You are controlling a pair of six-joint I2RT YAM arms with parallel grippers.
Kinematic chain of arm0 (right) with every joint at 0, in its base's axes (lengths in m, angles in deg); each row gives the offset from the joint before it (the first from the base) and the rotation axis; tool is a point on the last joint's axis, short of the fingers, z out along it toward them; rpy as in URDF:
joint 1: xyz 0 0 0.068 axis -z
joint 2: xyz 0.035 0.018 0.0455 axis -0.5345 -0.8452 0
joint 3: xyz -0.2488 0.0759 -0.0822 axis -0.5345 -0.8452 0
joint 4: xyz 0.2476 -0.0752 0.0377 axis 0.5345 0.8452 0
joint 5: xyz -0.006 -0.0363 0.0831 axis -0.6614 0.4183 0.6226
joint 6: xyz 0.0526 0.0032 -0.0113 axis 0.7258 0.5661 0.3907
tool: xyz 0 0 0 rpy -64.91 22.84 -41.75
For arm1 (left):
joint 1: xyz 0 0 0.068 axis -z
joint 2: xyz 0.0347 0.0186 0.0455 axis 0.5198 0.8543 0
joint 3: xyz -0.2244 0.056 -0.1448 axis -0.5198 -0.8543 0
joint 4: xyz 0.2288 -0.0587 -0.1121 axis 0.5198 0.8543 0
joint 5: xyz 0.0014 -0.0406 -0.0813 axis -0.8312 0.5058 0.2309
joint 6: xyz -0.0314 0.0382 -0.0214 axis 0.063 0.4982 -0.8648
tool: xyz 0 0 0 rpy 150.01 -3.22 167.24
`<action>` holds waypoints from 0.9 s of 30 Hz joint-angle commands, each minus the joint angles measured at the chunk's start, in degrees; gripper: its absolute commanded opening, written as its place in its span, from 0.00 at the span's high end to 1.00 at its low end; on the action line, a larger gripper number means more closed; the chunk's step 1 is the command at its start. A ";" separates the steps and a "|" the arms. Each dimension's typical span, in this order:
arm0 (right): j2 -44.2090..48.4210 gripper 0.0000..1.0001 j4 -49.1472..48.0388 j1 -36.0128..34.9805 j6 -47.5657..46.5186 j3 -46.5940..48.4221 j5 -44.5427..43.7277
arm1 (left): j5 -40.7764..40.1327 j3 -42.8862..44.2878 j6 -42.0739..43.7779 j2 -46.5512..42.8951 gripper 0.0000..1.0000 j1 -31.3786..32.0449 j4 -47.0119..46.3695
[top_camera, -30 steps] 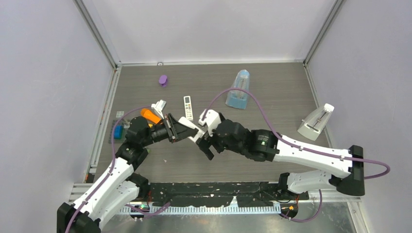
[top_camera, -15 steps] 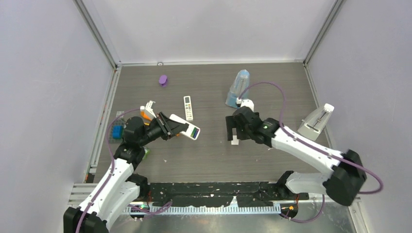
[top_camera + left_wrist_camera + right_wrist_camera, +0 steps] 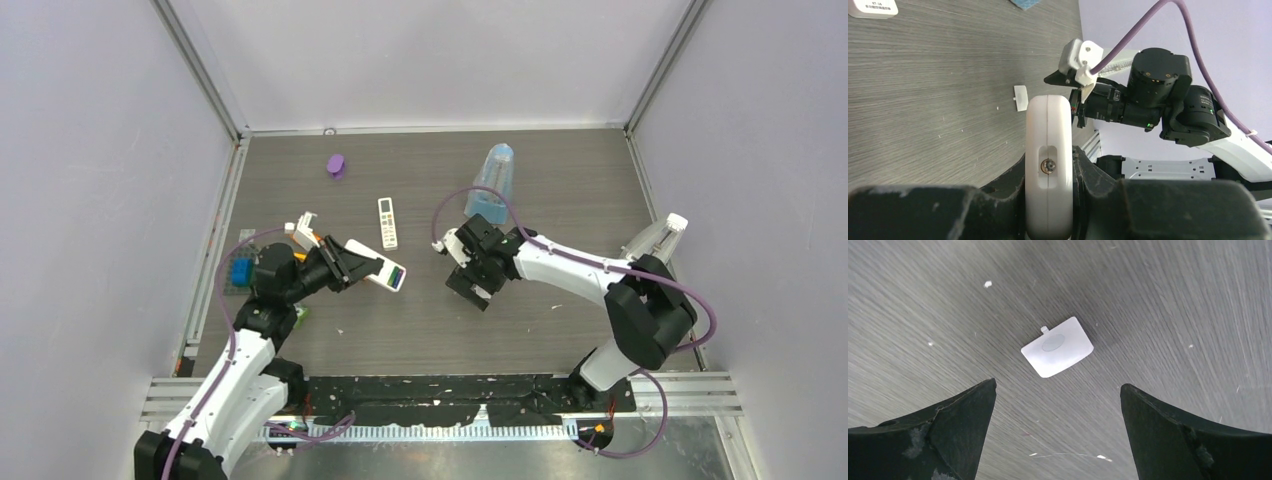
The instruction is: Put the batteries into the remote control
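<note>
Above the table [image 3: 560, 180] left of centre, left hand [image 3: 347, 263] clamped on remote [image 3: 386, 272], long axis pointing toward right hand [image 3: 468, 285], spread apart

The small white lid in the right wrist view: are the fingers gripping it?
No, the small white lid lies flat on the table, and the right fingers stand wide apart without touching it.

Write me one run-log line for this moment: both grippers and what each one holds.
left gripper: shut on white remote | right gripper: open, above white cover | white cover: flat on table
</note>
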 commanded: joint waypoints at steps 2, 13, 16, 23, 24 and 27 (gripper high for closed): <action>-1.58 0.01 2.44 2.50 -19.71 2.09 9.43 | 2.02 1.12 1.08 -0.82 1.00 -1.97 -1.37; -11.13 0.26 4.81 5.46 -25.01 8.34 12.73 | 5.13 0.38 0.43 1.64 1.00 -4.98 -4.08; -10.81 0.25 2.80 5.41 -24.91 6.48 11.28 | 5.76 0.45 0.33 2.35 1.00 -5.53 -4.73; -7.83 0.24 -0.82 5.32 -25.74 1.88 11.10 | 6.76 0.03 -0.15 4.14 1.00 -6.04 -6.49; -7.65 0.24 -1.11 5.28 -25.89 1.63 10.92 | 6.76 -0.14 -0.16 4.11 1.00 -6.03 -6.54; -7.51 0.25 -1.76 5.17 -26.28 0.92 10.41 | 6.71 -0.43 -0.21 3.80 1.00 -6.13 -6.55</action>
